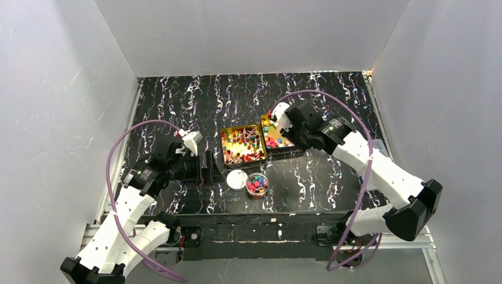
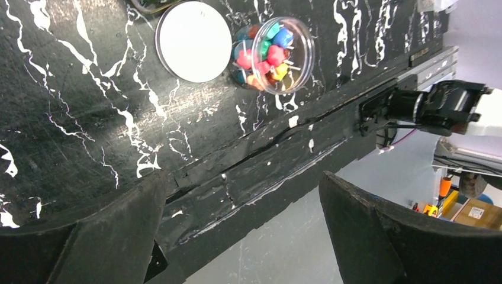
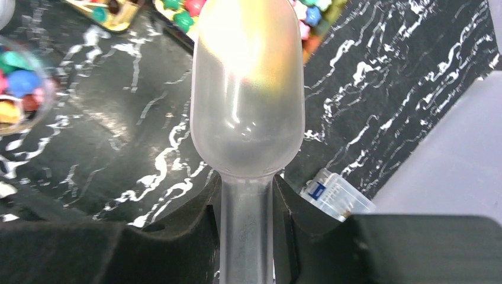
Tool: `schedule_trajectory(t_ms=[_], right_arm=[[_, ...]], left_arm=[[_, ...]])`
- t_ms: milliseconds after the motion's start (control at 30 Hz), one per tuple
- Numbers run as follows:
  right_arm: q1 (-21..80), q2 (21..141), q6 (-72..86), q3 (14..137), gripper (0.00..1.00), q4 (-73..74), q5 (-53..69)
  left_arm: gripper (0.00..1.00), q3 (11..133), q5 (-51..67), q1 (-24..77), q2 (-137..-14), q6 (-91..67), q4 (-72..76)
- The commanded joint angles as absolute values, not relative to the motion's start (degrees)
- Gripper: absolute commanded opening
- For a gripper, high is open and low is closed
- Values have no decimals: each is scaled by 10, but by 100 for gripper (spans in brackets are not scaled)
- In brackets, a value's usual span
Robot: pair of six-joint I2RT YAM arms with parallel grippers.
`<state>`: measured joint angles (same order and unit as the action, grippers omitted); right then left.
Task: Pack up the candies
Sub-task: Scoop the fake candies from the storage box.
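Round coloured candies (image 1: 274, 141) fill the right gold tin (image 1: 288, 149); small lollipops (image 1: 241, 147) lie in the left gold tin (image 1: 223, 131). More candies (image 2: 266, 54) sit in a small clear jar (image 1: 257, 184), its white lid (image 1: 237, 178) lying beside it. My right gripper (image 3: 245, 228) is shut on the handle of a clear plastic scoop (image 3: 247, 89). The scoop's bowl hovers by the right tin's near edge (image 3: 177, 13). My left gripper (image 2: 241, 177) stands open and empty over the table's near edge, left of the lid (image 2: 193, 40).
White walls enclose the black marbled table (image 1: 319, 94) on three sides. The near edge carries a black rail (image 2: 260, 171) and the right arm's base (image 2: 441, 106). A clear plastic box with a blue label (image 3: 336, 195) lies at the table's right edge.
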<state>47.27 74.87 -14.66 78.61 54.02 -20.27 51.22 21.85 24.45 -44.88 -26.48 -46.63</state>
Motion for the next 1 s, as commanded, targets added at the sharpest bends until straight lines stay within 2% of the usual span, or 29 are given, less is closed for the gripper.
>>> schedule_trajectory(t_ms=[0,367,967], right_arm=[[429,779,-220,822,1,527,-215],[381,883,-309,852,1,524,-192],[371,1020,-416,887,1,525,-179]], left_arm=[[98,485,229,243,-446,-243,-466],[98,444,263,243,-421,-244,-425],[98,434,276,243,-399,-244,-411]])
